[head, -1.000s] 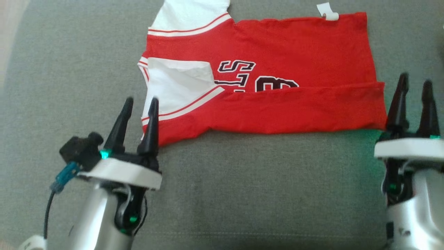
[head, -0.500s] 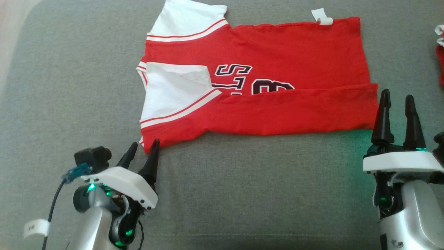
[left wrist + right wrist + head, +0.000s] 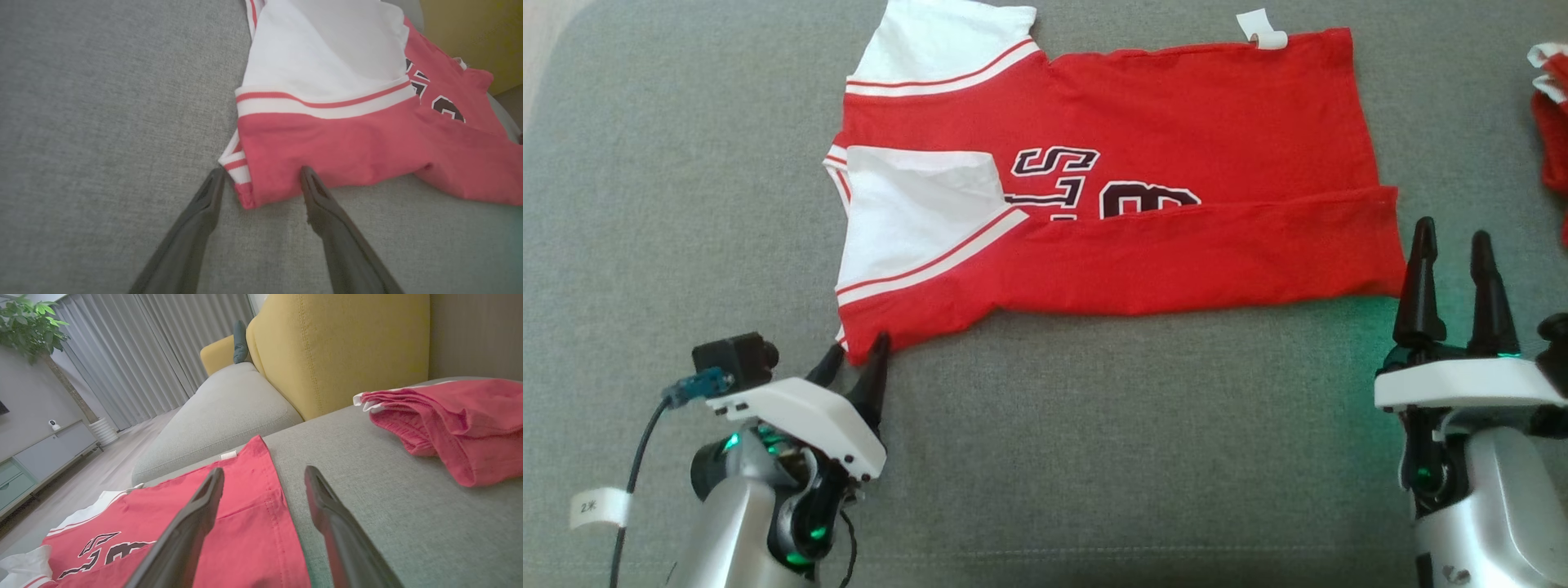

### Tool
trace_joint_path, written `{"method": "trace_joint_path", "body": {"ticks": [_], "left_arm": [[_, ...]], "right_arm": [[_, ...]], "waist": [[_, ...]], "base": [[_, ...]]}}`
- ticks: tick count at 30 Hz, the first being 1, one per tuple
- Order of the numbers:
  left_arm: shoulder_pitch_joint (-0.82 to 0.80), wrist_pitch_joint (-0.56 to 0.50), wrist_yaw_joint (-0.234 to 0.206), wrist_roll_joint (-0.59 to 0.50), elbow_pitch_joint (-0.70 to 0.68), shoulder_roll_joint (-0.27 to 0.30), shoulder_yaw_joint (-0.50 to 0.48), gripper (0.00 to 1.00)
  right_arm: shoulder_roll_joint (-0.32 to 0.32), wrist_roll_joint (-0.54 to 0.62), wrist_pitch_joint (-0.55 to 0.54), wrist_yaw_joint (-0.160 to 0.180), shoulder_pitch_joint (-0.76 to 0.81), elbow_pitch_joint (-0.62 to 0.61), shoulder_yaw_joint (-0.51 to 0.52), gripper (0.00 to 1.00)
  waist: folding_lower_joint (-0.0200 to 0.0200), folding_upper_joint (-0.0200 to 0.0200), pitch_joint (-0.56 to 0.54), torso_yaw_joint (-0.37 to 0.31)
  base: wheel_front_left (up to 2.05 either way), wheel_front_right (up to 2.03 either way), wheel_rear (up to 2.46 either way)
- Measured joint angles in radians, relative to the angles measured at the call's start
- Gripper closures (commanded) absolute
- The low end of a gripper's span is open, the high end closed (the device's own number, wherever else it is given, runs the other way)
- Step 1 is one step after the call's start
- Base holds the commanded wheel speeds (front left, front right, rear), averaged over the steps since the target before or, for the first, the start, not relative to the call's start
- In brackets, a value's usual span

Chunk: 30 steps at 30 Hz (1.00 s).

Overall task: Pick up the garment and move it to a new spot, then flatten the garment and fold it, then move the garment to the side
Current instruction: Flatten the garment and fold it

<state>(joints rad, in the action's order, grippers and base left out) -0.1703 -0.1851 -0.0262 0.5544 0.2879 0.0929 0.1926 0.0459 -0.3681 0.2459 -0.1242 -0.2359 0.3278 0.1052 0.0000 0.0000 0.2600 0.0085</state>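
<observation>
1 garment point(image 3: 1176, 122) lengthwise left-right, sleeves point(image 3: 915, 204) left

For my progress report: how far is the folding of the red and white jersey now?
Done: the red and white jersey lies flat on the grey fabric cushion, its near edge folded over the print. In hand: the open left gripper straddles its near corner; the open right gripper hovers by the hem. Left: further folds, moving it aside.
</observation>
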Motion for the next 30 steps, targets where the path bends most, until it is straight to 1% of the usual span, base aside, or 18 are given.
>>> {"method": "trace_joint_path", "body": {"ticks": [1, 2, 3, 4, 5, 6, 7, 14, 21, 22, 23, 24, 25, 26, 27, 30], "left_arm": [[-0.001, -0.003, 0.0, 0.005, 0.002, 0.0, -0.001, 0.14], [-0.002, -0.003, 0.001, 0.006, 0.005, 0.0, -0.002, 0.36], [-0.003, -0.003, 0.003, 0.011, 0.008, -0.001, -0.002, 0.55], [-0.003, -0.003, 0.006, 0.018, 0.01, -0.002, -0.003, 0.69], [-0.004, -0.002, 0.01, 0.021, 0.013, -0.003, -0.003, 0.96], [-0.006, 0.002, 0.01, 0.021, 0.015, -0.004, -0.002, 1.0], [-0.007, 0.007, 0.017, 0.021, 0.015, -0.004, -0.001, 1.0], [-0.029, 0.077, 0.026, 0.02, -0.008, -0.008, 0.001, 1.0], [-0.03, 0.111, 0.026, 0.019, -0.03, -0.007, 0.0, 1.0], [-0.03, 0.117, 0.026, 0.016, -0.031, -0.007, 0.0, 1.0], [-0.03, 0.118, 0.026, 0.013, -0.033, -0.007, 0.0, 1.0], [-0.029, 0.125, 0.026, 0.01, -0.035, -0.007, 0.0, 1.0], [-0.029, 0.127, 0.026, 0.01, -0.037, -0.007, -0.001, 1.0], [-0.029, 0.131, 0.026, 0.01, -0.039, -0.006, -0.001, 1.0], [-0.027, 0.135, 0.026, 0.01, -0.042, -0.005, -0.001, 1.0], [-0.014, 0.144, 0.026, 0.01, -0.064, -0.001, -0.001, 1.0]], "right_arm": [[0.0, 0.0, -0.002, 0.0, 0.0, 0.005, 0.0, 0.0], [0.0, 0.0, -0.01, 0.0, 0.0, 0.011, 0.0, 0.0], [0.0, 0.0, -0.017, 0.0, 0.0, 0.017, -0.001, 0.0], [0.0, 0.002, -0.026, 0.0, -0.001, 0.025, -0.001, 0.0], [0.0, 0.009, -0.039, 0.0, -0.001, 0.034, -0.001, 0.0], [0.0, 0.019, -0.05, 0.0, -0.001, 0.045, -0.001, 0.0], [0.0, 0.031, -0.062, 0.0, -0.001, 0.058, 0.0, 0.0], [0.0, 0.089, -0.138, 0.0, -0.035, 0.176, 0.036, 0.0], [0.0, 0.096, -0.208, 0.0, -0.085, 0.267, 0.023, 0.0], [0.003, 0.089, -0.217, 0.0, -0.087, 0.27, 0.019, 0.15], [0.005, 0.075, -0.225, 0.0, -0.088, 0.273, 0.014, 0.4], [0.007, 0.065, -0.23, 0.0, -0.088, 0.276, 0.01, 0.57], [0.007, 0.058, -0.233, 0.0, -0.09, 0.28, 0.008, 0.68], [0.007, 0.056, -0.236, 0.0, -0.09, 0.284, 0.006, 0.89], [0.007, 0.053, -0.239, 0.0, -0.089, 0.287, 0.006, 1.0], [0.003, 0.051, -0.246, 0.0, -0.084, 0.284, 0.006, 1.0]], "waist": [[0.0, 0.0, 0.001, 0.0], [0.0, 0.0, 0.002, 0.0], [0.0, 0.0, 0.002, 0.0], [0.0, 0.0, 0.003, 0.001], [0.0, 0.0, 0.003, 0.001], [0.0, 0.0, 0.003, 0.002], [0.0, 0.0, 0.004, 0.002], [0.0, 0.0, 0.008, 0.019], [0.0, 0.0, 0.007, 0.039], [0.0, 0.0, 0.005, 0.041], [0.0, 0.0, 0.003, 0.043], [0.0, 0.0, 0.001, 0.043], [0.0, 0.0, -0.002, 0.043], [0.0, 0.0, -0.005, 0.043], [0.0, 0.0, -0.009, 0.042], [0.0, 0.0, -0.022, 0.038]], "base": [[0.0, 0.0, 0.0], [0.0, 0.0, 0.0], [0.0, 0.0, 0.0], [0.0, 0.0, 0.0], [0.0, 0.0, 0.0], [0.0, 0.0, 0.0], [0.0, 0.0, 0.0], [0.0, 0.0, 0.0], [0.0, 0.0, 0.0], [0.0, 0.0, 0.0], [0.0, 0.0, 0.0], [0.0, 0.0, 0.0], [0.0, 0.0, 0.0], [0.0, 0.0, 0.0], [0.0, 0.0, 0.0], [0.0, 0.0, 0.0]]}}
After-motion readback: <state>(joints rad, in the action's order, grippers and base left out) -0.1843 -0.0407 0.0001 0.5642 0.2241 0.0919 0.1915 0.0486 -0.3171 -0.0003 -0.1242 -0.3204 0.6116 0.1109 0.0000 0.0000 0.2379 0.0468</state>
